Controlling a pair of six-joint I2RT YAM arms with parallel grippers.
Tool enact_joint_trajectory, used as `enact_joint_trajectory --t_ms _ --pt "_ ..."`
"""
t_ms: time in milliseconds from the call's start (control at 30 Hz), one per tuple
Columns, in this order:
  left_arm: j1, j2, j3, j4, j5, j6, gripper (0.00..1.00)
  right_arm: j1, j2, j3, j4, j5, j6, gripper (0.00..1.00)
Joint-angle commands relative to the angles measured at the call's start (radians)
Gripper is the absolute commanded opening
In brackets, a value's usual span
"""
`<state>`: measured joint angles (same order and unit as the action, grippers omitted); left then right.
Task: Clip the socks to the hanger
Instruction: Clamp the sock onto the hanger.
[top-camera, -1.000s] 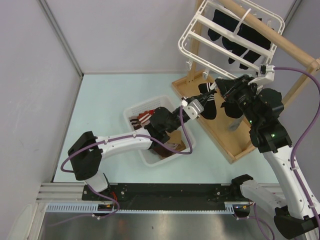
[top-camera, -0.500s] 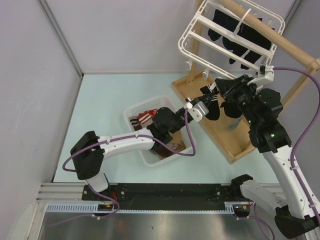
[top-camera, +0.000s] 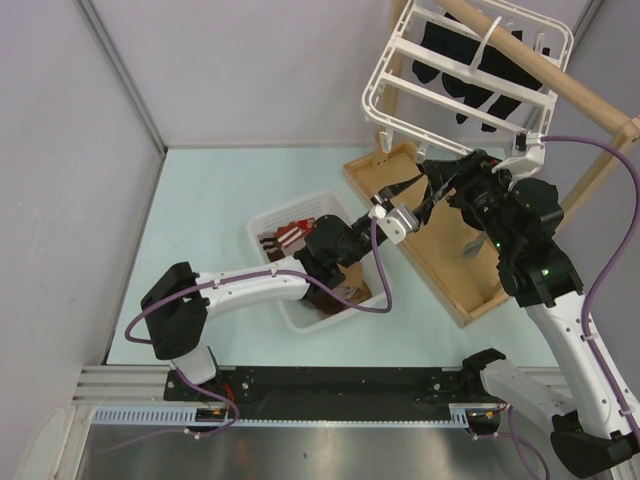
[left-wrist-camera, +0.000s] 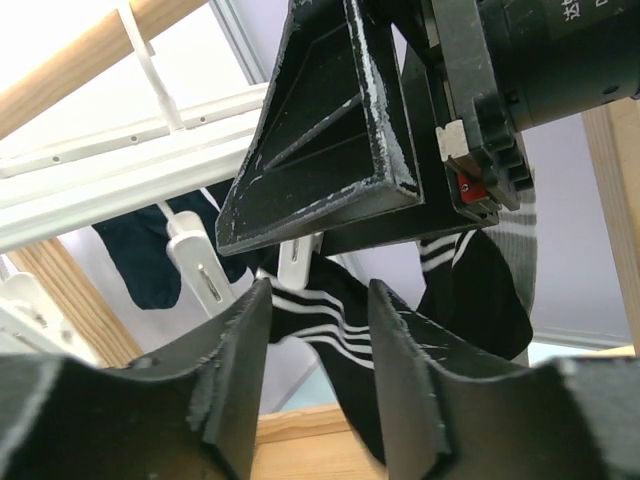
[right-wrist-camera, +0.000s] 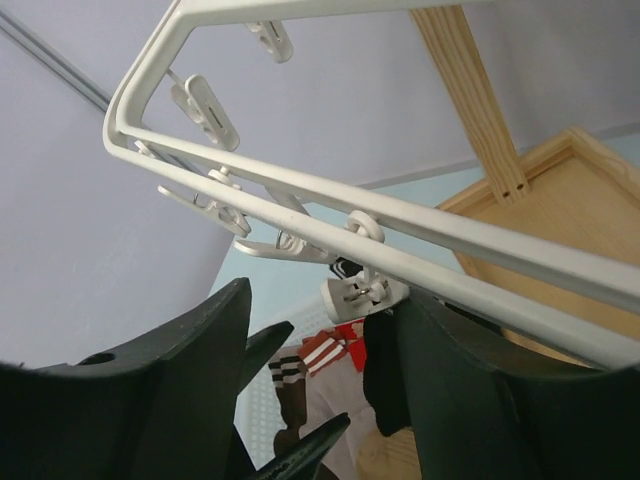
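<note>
I'm targeting the limp, black sock (left-wrist-camera: 330, 325) by its cuff under the hanger (right-wrist-camera: 470, 240); left end effector (left-wrist-camera: 318, 300) released, right end effector (right-wrist-camera: 320, 295) cannot tell.

Hanger (right-wrist-camera: 500, 250) runs off 3 o'clock edge; black sock (left-wrist-camera: 480, 290) lower end hidden behind left fingers (left-wrist-camera: 410, 400); grip unclear.

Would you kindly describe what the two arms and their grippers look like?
The left arm and right arm each have white links, black joint housings and a purple cable looping alongside. The right arm shows small green lights. The left gripper and right gripper have black, wedge-shaped fingers with scuffed, whitish edges.
</note>
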<state>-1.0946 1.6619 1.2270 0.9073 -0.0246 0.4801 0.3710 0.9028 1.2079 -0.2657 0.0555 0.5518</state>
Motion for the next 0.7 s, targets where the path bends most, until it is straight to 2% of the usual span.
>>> enact_joint_trajectory --t_ms 0,167,233,300,500,667 --pt "-0.007 -0.036 -0.007 0.045 -0.023 -0.005 0.56 0.003 -0.021 0.009 0.011 0.032 -0.021 0.64" --pt "-0.005 -0.047 -0.043 0.076 -0.101 -0.026 0.71 0.003 -0.028 0.009 0.008 0.05 -0.033 0.66" --pt "-0.004 -0.041 -0.044 0.096 -0.136 -0.037 0.82 0.002 -0.034 0.009 0.003 0.055 -0.041 0.66" --pt "-0.004 -0.034 -0.052 0.139 -0.185 -0.052 0.87 0.002 -0.041 0.009 -0.003 0.072 -0.05 0.66" --pt "-0.002 0.005 0.022 0.117 -0.293 -0.089 0.88 0.003 -0.051 0.009 -0.009 0.095 -0.069 0.68" --pt "-0.001 0.061 0.094 0.113 -0.379 -0.093 0.83 0.002 -0.058 0.009 -0.015 0.098 -0.075 0.68"
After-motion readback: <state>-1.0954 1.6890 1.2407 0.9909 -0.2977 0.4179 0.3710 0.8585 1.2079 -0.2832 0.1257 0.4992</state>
